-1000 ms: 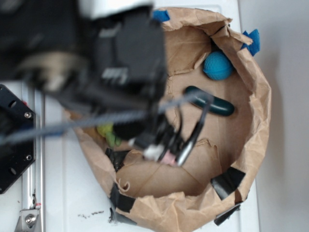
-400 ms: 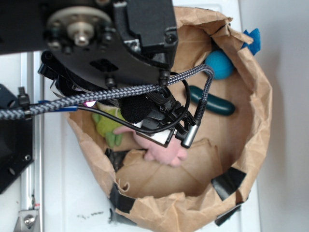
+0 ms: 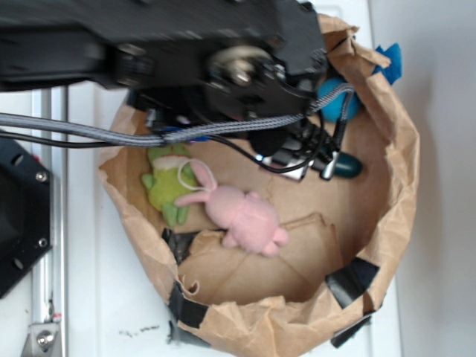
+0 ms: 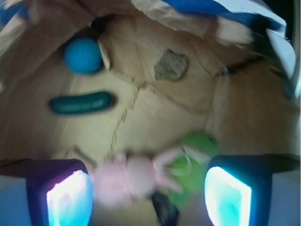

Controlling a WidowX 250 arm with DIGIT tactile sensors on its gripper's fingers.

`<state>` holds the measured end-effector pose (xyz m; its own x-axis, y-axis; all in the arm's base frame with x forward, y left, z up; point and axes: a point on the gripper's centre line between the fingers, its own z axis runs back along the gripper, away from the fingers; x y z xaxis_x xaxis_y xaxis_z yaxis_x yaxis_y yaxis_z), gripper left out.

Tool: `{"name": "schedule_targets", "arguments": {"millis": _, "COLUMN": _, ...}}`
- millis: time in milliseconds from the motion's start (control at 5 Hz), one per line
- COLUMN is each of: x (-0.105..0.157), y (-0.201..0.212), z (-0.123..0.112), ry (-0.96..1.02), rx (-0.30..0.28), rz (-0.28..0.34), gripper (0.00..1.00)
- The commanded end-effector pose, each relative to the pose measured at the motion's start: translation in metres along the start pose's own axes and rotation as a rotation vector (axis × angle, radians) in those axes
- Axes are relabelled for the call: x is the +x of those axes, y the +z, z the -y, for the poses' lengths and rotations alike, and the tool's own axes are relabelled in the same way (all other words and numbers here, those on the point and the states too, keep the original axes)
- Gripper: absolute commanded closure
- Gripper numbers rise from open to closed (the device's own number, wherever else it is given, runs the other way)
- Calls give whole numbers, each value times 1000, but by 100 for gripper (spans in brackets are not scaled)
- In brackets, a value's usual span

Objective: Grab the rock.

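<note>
Exterior view: the black arm (image 3: 223,67) hides the bag's (image 3: 394,193) upper part near the bench's far edge. Wrist view: the gripper (image 4: 148,200) spread wide and empty; the rock (image 4: 171,65) lies apart on the bag floor, beside the blue ball (image 4: 83,55).

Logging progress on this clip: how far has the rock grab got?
Early stage. Done: nothing grasped; the rock lies untouched on the paper bin's floor, near its far wall. In hand: the gripper is open, its fingers empty, hovering over the bin beyond the pink bunny. Left: moving to the rock, descending, closing and lifting.
</note>
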<state>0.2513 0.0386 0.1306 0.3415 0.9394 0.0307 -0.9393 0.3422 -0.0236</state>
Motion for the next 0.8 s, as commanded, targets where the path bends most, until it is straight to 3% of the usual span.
{"name": "schedule_targets", "arguments": {"millis": 0, "x": 39, "y": -45, "z": -5, "ry": 102, "rx": 48, "rz": 38, "gripper": 0}}
{"name": "schedule_targets", "arguments": {"millis": 400, "x": 39, "y": -57, "z": -15, "ry": 81, "rx": 98, "rz": 62, "gripper": 0}}
{"name": "schedule_targets", "arguments": {"millis": 600, "x": 31, "y": -44, "z": -22, "ry": 83, "rx": 91, "rz": 72, "gripper": 0}}
